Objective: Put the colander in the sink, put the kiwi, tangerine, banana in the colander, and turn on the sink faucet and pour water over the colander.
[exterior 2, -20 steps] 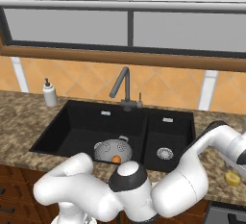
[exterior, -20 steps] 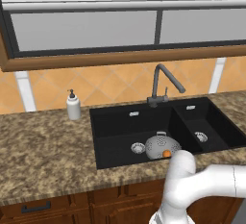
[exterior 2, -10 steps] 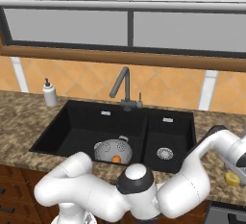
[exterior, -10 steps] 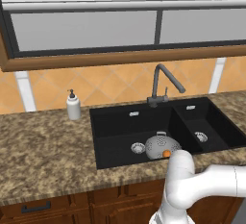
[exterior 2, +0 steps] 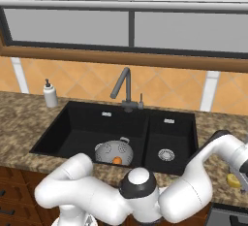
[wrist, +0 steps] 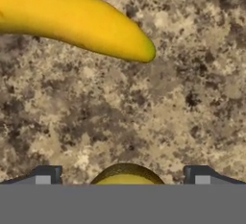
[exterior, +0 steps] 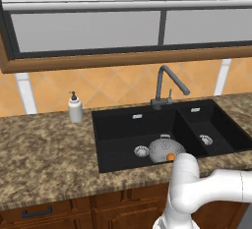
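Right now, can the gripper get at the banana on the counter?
Probably yes. In the hand view the gripper is open just above the granite counter, and the banana lies bare ahead of it. A small rounded yellow-green thing sits between the fingertips, so that may get grabbed first.

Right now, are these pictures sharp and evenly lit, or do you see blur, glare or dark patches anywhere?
Left base view: flat, even light, no glare; the black sink swallows detail, though the colander reads clearly. Right base view: the same soft light, with the faucet crisp. Hand view: the close banana looks soft-edged and casts only a faint shadow on the speckled counter.
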